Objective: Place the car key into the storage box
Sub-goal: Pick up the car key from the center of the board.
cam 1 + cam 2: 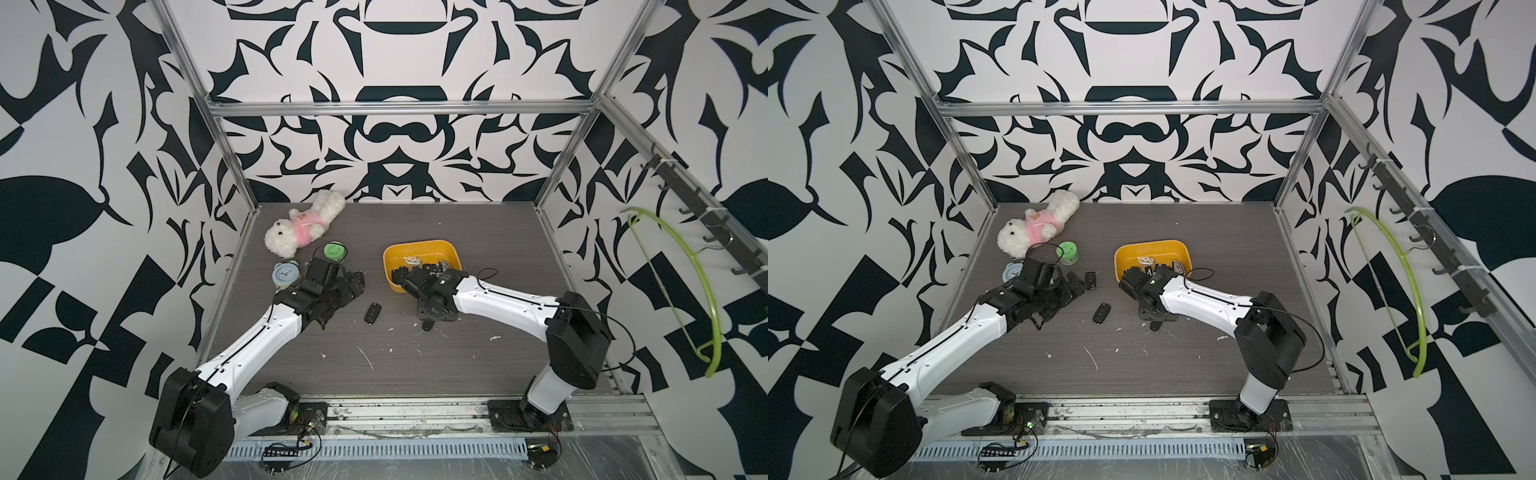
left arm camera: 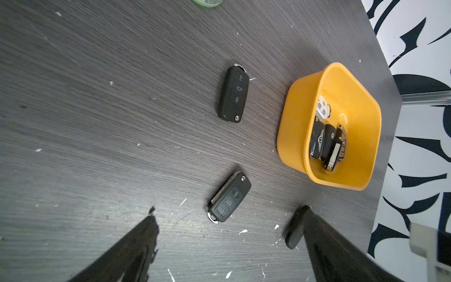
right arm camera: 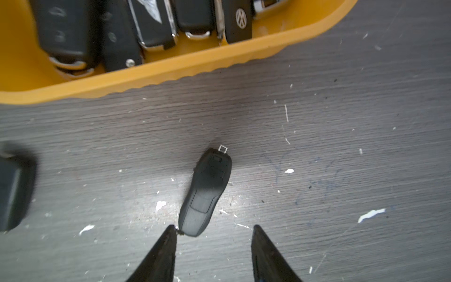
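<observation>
Top views overlook everything from high; close wrist views share the storage box (image 2: 292, 127)

VW roundel, white on black, on a key fob (image 3: 238, 22) in the storage box (image 3: 170, 70). Silver winged emblem on another black fob (image 2: 316, 140) in there; its centre is too small to read. Flip key (image 2: 233, 94): 3 btn icons, namely padlock, car w/ boot open, padlock. Second flip key (image 2: 229, 199): same 3. Alarm clock (image 1: 286, 274) numerals & green jar (image 1: 333, 251) lid print: illegible.

Left end effector (image 2: 229, 208) spread wide, right end effector (image 3: 214, 227) parted
</observation>
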Controlling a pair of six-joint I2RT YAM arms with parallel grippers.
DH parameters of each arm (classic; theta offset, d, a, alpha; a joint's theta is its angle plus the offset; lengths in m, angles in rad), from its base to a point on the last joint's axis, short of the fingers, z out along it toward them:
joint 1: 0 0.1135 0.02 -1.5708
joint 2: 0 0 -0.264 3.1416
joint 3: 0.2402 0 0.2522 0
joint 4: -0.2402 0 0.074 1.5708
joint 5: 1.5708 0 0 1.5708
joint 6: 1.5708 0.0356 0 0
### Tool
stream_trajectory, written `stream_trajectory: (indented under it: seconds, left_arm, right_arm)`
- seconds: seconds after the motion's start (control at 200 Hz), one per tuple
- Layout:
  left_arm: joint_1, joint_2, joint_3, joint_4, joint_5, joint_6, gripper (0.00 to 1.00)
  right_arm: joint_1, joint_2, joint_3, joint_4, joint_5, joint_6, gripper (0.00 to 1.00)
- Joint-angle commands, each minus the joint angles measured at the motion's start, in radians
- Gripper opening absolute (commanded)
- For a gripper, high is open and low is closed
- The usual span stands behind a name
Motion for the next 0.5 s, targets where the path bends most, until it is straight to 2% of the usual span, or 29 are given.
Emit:
stream_trajectory:
  seconds: [0.0, 0.495]
  left_arm:
    - [0.005, 0.008, -0.022, 0.013, 0.009, -0.006, 0.99]
    - [0.005, 0.019, -0.022, 0.017, 0.013, -0.008, 0.99]
  right_arm:
    - [-0.003, 0.018, -0.006, 0.016, 0.027, 0.041, 0.52]
    - [-0.003, 0.112, -0.010, 0.076, 0.014, 0.053, 0.52]
